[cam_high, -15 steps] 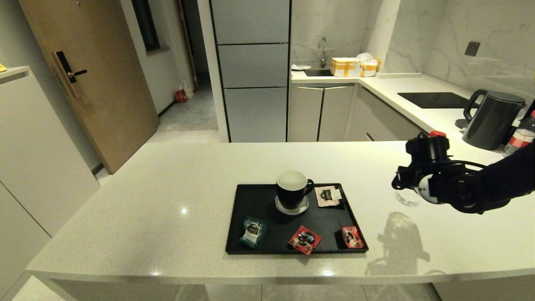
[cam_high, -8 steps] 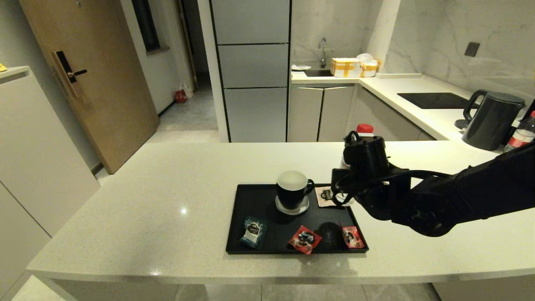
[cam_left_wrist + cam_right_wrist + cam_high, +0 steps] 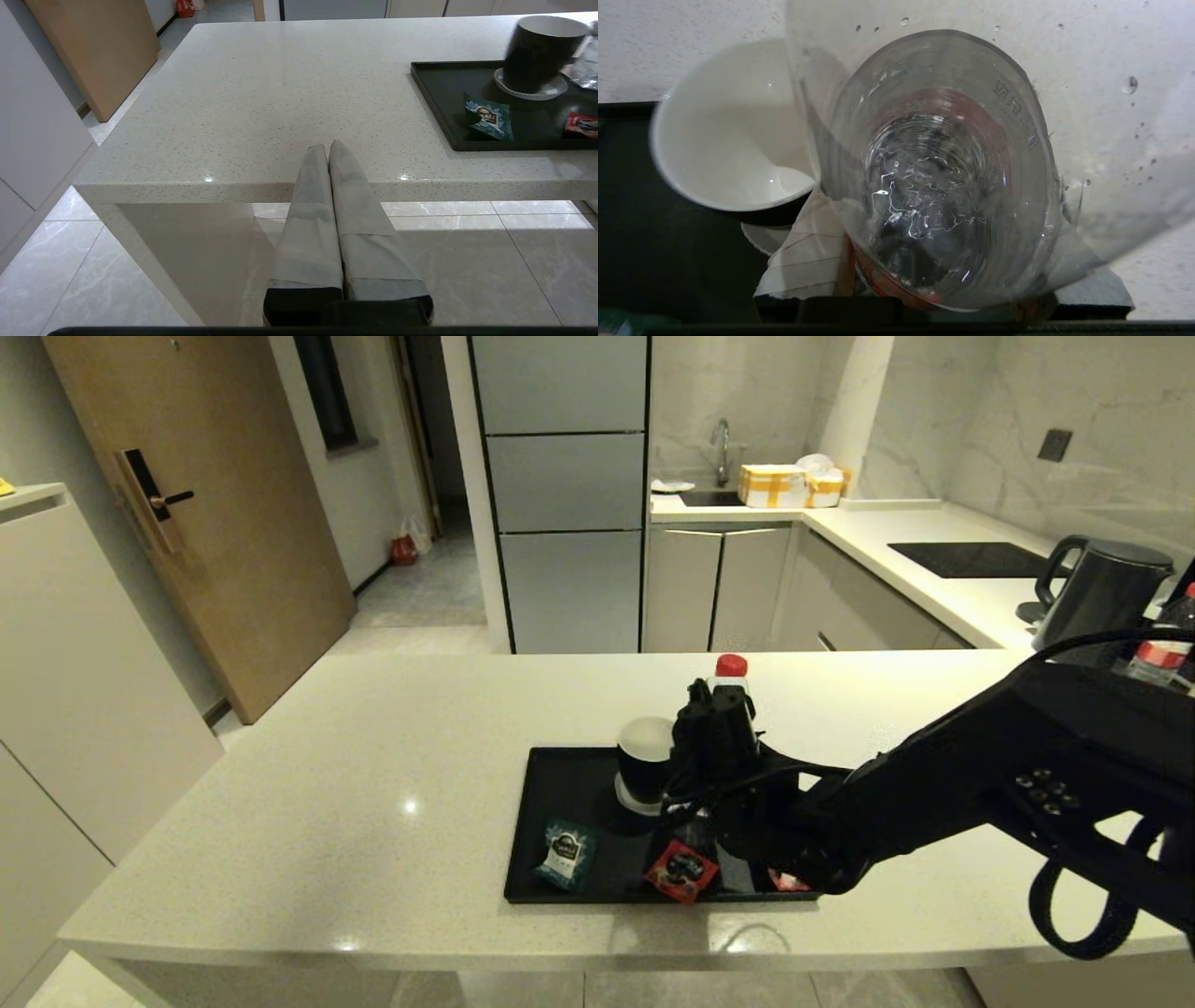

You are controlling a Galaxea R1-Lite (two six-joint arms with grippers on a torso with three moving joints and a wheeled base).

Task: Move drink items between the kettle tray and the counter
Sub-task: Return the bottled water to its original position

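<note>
My right gripper (image 3: 714, 728) is shut on the clear water bottle (image 3: 731, 665), whose red cap sticks up above the fingers. It holds the bottle upright over the back right part of the black kettle tray (image 3: 569, 775), right beside the black mug (image 3: 644, 747). In the right wrist view the bottle (image 3: 938, 186) fills the space between the taped fingers (image 3: 808, 261). On the tray lie a teal sachet (image 3: 564, 852) and a red sachet (image 3: 681, 871); a second red sachet (image 3: 782, 880) is mostly hidden by the arm. My left gripper (image 3: 328, 147) is shut and empty, parked in front of the counter's (image 3: 280, 93) front edge.
A black kettle (image 3: 1097, 588) and another red-labelled bottle (image 3: 1158, 658) stand at the far right. A black hob (image 3: 971, 558) lies on the back counter. Bare counter (image 3: 373, 756) stretches left of the tray.
My right arm has swung left across the counter with the bottle, from the far right to above the tray's back right corner, now beside the mug and covering the pale sachet.
</note>
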